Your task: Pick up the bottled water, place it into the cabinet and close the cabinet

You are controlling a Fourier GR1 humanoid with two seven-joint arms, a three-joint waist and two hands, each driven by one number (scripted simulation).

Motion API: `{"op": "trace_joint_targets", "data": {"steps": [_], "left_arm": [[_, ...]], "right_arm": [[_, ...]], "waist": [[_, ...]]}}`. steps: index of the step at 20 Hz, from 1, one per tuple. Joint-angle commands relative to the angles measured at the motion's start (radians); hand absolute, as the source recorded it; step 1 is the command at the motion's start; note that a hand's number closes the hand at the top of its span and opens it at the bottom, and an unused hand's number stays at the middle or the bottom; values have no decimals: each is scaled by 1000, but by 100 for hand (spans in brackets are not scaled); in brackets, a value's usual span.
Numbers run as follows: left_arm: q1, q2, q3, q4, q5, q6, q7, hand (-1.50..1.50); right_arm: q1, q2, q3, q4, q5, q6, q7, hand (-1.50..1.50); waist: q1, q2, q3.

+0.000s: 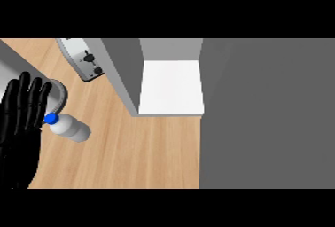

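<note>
Bottled water [71,127] lies sideways, white, blue-capped.

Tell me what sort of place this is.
Most likely a kitchen counter: a wooden countertop, an open grey cabinet with a white shelf, a toaster-like appliance with knobs, and a water bottle with a blue cap.

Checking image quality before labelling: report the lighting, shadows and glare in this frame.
Head view: even, flat light and no glare; the cabinet interior reads bright white beside its grey open door; the bottled water casts only a faint shadow on the wooden counter; the left hand shows near-solid black, with little detail.
</note>
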Motion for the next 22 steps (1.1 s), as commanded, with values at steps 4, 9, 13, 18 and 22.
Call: {"op": "trace_joint_targets", "data": {"steps": [4, 9, 13, 18, 22], "left_arm": [[-30, -57, 167, 9, -127, 235, 37, -150], [-53, -98, 248, 66, -68, 546, 141, -150], [-36, -99, 112, -101, -212, 676, 336, -150], [-22, -100, -14, -228, -437, 729, 531, -150], [-39, -100, -83, -285, -583, 724, 666, -150]], "right_arm": [[74, 9, 14, -23, -66, 55, -42, -150], [151, 31, 160, -105, -199, 156, 69, -150], [180, 25, 201, -272, -190, 122, 197, -150], [263, 60, 341, -405, -95, 82, 259, -150], [161, 75, 349, -428, -53, 35, 371, -150]], "waist": [[18, 8, 17], [8, 7, 15], [10, 2, 16], [12, 4, 16], [16, 6, 16]]}}
